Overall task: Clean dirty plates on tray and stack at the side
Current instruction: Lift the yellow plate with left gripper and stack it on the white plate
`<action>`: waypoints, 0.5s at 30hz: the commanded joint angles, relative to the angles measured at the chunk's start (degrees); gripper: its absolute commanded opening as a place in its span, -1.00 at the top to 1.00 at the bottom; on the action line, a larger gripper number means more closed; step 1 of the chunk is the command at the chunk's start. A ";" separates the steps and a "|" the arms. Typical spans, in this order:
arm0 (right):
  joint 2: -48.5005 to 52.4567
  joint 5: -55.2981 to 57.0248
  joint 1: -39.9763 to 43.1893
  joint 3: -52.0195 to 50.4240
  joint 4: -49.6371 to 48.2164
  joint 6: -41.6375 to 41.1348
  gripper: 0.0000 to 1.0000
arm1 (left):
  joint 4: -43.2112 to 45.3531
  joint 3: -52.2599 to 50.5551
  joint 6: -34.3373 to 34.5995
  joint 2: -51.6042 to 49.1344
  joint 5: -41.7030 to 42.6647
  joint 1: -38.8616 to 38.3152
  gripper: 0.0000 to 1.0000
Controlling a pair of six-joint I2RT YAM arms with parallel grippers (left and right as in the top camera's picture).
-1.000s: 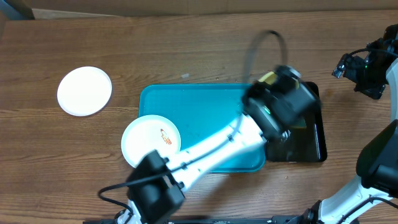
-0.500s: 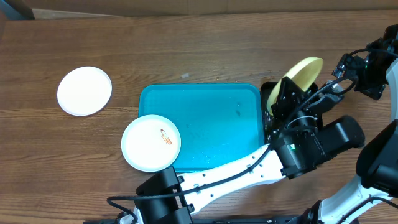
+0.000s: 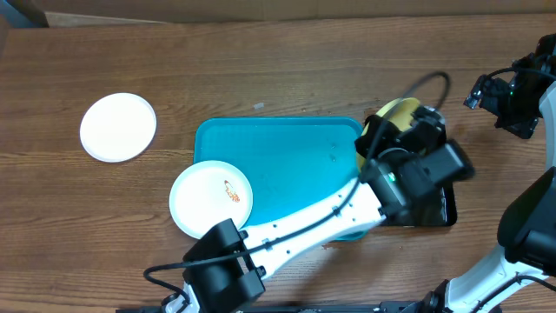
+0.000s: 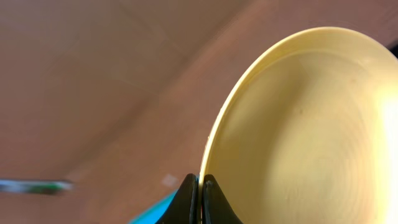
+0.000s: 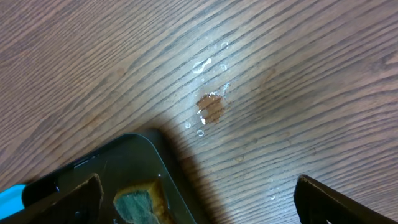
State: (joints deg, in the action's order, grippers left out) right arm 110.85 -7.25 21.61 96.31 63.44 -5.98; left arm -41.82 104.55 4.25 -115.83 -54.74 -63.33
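Observation:
My left gripper (image 3: 388, 130) is shut on the rim of the pale yellow-green plate (image 3: 396, 111) and holds it tilted on edge above the far right corner of the turquoise tray (image 3: 287, 165). In the left wrist view the jaws (image 4: 200, 186) pinch the plate's edge (image 4: 298, 124). A white plate with orange-red smears (image 3: 211, 199) lies on the tray's front left corner. A clean-looking white plate (image 3: 118, 127) lies on the table at the left. My right gripper (image 3: 488, 89) is open and empty at the far right; it also shows in the right wrist view (image 5: 199, 205).
A black tray (image 3: 441, 209) sits right of the turquoise tray, partly under my left arm. It holds a green-and-yellow sponge (image 5: 140, 202). A brown spot with water drops (image 5: 211, 107) marks the table beside the black tray (image 5: 93, 168).
My left arm has swung with the yellow-green plate: it lifted it up to the right, then brought it back left and lower. The right arm has not moved.

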 commanded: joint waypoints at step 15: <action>-1.01 -0.07 -0.11 0.76 -0.31 -0.26 -1.00 | -14.71 1.03 20.31 3.96 75.08 54.53 0.91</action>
State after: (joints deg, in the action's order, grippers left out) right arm 110.85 -7.25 21.61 96.31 63.44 -5.96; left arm -54.24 104.57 22.55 -115.28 9.17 -18.15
